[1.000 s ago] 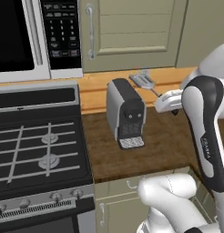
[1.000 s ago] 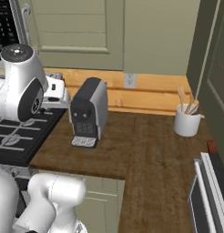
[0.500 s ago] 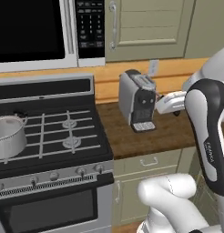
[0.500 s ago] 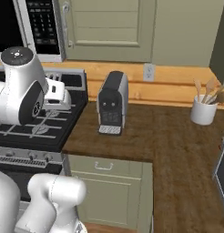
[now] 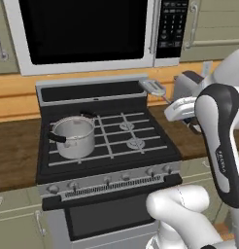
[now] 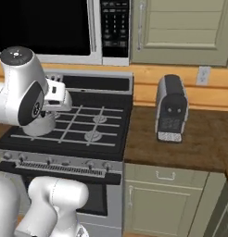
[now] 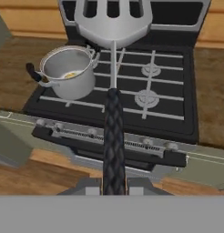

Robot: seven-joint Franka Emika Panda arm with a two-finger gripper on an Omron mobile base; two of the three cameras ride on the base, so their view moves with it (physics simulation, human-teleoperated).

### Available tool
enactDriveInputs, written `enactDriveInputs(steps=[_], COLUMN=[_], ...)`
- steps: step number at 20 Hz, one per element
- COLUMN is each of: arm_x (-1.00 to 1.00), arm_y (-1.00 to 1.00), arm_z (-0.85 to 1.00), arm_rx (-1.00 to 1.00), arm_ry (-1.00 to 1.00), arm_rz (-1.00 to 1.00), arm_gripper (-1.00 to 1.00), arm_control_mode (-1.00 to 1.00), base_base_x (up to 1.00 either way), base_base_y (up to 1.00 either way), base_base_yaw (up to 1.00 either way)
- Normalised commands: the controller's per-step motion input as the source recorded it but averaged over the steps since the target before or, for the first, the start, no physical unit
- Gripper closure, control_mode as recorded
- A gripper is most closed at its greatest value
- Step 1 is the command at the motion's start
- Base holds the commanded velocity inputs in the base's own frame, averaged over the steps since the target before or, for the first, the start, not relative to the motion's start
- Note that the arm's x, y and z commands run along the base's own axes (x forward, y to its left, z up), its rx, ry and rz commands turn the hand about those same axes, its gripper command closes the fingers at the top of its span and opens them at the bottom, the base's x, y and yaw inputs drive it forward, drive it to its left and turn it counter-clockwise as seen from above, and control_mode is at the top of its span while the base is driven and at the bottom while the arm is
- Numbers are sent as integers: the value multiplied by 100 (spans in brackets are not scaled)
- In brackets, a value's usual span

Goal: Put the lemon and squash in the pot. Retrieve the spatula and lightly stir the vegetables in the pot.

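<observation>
Arm: white, rose at the base's right, elbow bent high, forearm reaching forward | Wrist: roughly level | Gripper (image 7: 114,184): jaws closed tight on the spatula (image 7: 113,54) handle, grey fingertips flanking it | Spatula head out ahead of the hand.

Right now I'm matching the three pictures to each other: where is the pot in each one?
Left base view: the pot sits on the front left burner of the stove, left of centre.
Right base view: at the left edge, mostly hidden behind the arm.
Hand view: upper left, left of the spatula.
Shared landmark: the stove.
</observation>
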Motion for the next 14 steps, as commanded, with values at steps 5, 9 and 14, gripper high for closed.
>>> enactDriveInputs(steps=[5, 9, 14], arm_x=[0, 0, 0], arm_y=[0, 0, 0], arm_z=[0, 0, 0], arm_rx=[0, 0, 0], arm_ry=[0, 0, 0], arm_rz=[0, 0, 0], arm_gripper=[100, 100, 100], arm_control_mode=[100, 100, 100], base_base_x=[2, 14, 36], base_base_y=[97, 70, 23], base_base_yaw=[24, 17, 0])
